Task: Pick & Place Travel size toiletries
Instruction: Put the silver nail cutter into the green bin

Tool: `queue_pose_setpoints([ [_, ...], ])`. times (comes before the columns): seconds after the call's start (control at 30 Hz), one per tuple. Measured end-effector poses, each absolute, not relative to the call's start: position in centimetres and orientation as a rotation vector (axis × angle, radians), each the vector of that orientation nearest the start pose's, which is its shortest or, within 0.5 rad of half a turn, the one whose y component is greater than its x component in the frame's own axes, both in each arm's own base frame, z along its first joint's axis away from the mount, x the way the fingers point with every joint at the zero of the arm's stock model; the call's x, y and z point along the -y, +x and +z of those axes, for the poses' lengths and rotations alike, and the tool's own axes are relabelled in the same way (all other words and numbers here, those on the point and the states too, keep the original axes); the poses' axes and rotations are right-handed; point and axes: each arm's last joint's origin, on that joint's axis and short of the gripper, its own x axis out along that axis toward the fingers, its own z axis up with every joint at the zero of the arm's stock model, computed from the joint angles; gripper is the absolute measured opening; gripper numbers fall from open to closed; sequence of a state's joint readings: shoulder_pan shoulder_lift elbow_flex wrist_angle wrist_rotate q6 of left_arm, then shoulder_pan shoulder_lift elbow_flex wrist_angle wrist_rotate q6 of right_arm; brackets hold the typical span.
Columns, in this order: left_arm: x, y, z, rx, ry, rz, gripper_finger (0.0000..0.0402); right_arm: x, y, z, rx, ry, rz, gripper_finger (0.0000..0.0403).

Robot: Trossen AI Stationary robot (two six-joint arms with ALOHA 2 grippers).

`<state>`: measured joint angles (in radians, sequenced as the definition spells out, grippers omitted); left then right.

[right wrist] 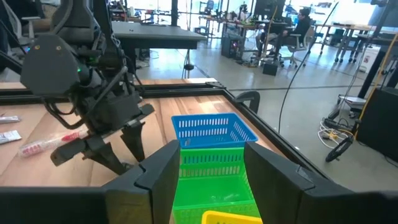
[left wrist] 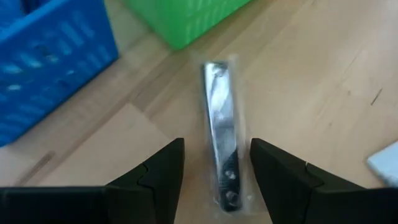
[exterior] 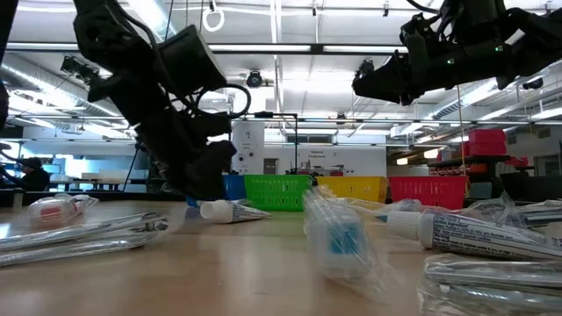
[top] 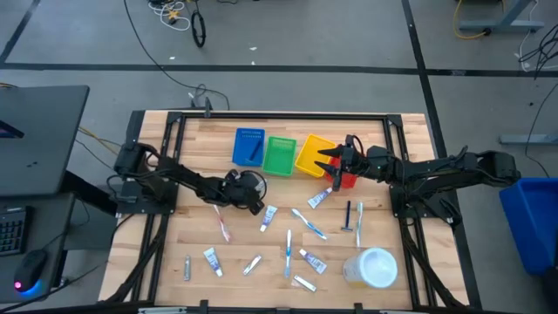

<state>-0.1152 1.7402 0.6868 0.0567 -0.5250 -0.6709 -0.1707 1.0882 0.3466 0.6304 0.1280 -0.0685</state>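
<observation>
Two dark fingers [left wrist: 158, 171] of the left claw [left wrist: 214, 177] stood spread wide, one on each side of a wrapped metal nail clipper [left wrist: 219, 140] that lay flat on the counter [left wrist: 311, 81]. The clipper sat in the gap between the fingers, apparently not yet pinched. In the high view the left claw [top: 253, 202] was low over the counter, just in front of the blue basket [top: 249, 146] and the green basket [top: 280, 154].

The step in hand was judged to be the approach for a grasp. The next move would call for lowering the last bit, closing across the clipper's narrow width, then lifting and carrying it to a basket. The slick wrapper could let it slip.

The right claw [top: 333, 160] hung above the yellow basket [top: 312, 155] and the red basket [top: 344, 179]. Its fingers were spread and held nothing.

The remaining travel size toiletries lay scattered across the near half of the counter: several small white tubes [top: 268, 218], a pink toothbrush [top: 222, 222], a blue toothbrush [top: 289, 251] and a dark razor [top: 347, 214]. A round translucent container [top: 373, 267] stood near the front right corner.
</observation>
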Motion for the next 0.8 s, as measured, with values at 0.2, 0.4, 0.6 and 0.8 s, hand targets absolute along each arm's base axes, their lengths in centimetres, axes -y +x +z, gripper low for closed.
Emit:
queue_pose_setpoints([
  [0.2, 1.6, 29.0, 9.7, -0.774, -0.305, 0.676, 0.0182, 4.0, 21.1, 20.5, -0.124, -0.065, -0.294, 0.0188],
  [0.4, 1.6, 29.0, 9.7, -0.781, -0.317, 0.665, 0.0122, 4.0, 21.1, 20.5, -0.127, -0.067, -0.294, 0.0190],
  [0.6, 1.7, 29.1, 9.7, -0.756, -0.372, 0.674, 0.0060, 4.0, 21.1, 20.5, -0.128, -0.068, -0.294, 0.0186],
  [0.8, 2.9, 29.3, 10.4, -0.725, -0.368, 0.622, 0.0053, 4.0, 21.1, 20.5, -0.128, -0.068, -0.294, 0.0188],
])
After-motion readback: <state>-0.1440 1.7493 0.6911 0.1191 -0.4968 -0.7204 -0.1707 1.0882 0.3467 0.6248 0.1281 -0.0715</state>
